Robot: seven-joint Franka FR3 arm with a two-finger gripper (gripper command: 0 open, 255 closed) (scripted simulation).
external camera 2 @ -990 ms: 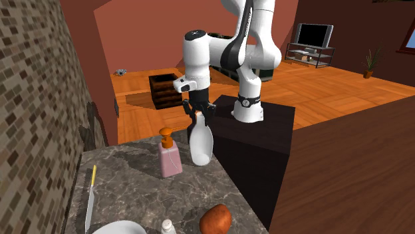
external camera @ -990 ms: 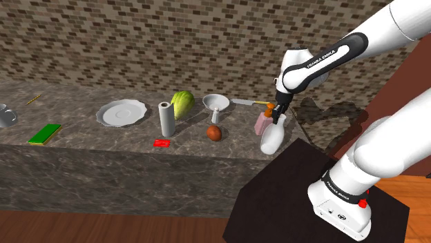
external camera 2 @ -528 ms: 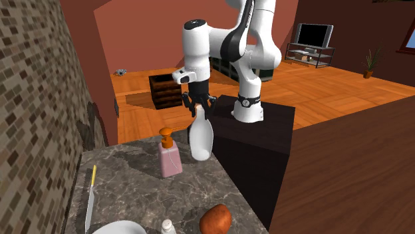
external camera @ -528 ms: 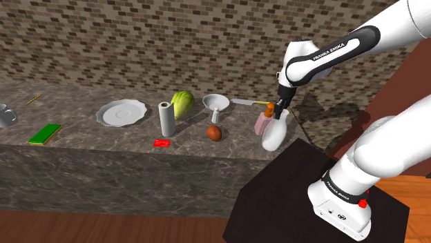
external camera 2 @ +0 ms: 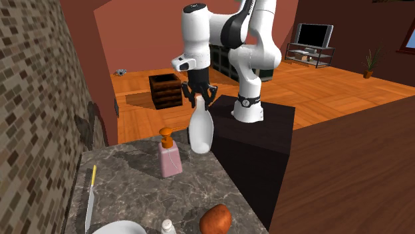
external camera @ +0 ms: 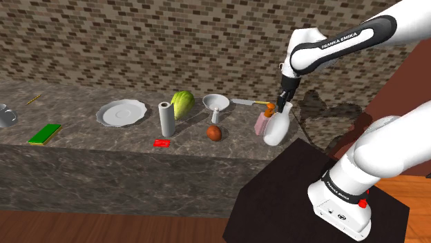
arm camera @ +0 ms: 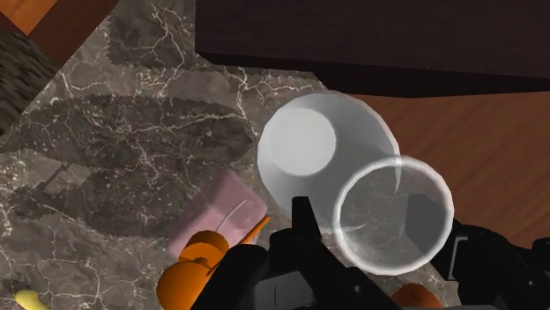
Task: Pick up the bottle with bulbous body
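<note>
The bulbous bottle (external camera: pixel 275 130) is white, with a round body and a narrow neck. My gripper (external camera: pixel 283 106) is shut on its neck from above. The bottle (external camera 2: pixel 200 131) hangs a little above the marble counter (external camera 2: pixel 153 193), near the counter's end by the stand, and leans slightly. In the wrist view its open mouth (arm camera: pixel 393 216) sits between my two black fingers (arm camera: pixel 304 225) and its body (arm camera: pixel 308 150) hangs below them. My gripper (external camera 2: pixel 199 98) is beside the pink soap dispenser (external camera 2: pixel 169 159) with the orange pump.
On the counter stand the pink dispenser (external camera: pixel 262 123), a brown egg-shaped thing (external camera: pixel 215 133), a white funnel-like bowl (external camera: pixel 215 103), a green melon (external camera: pixel 182 103), a white roll (external camera: pixel 165 119), a plate (external camera: pixel 121 112), a red tag (external camera: pixel 161 143) and a green block (external camera: pixel 45 133). The black stand (external camera: pixel 290 200) adjoins the counter's end.
The arm has risen with the bottle in its grip. The bottle has come up off the counter and now hangs higher beside the pink dispenser.
</note>
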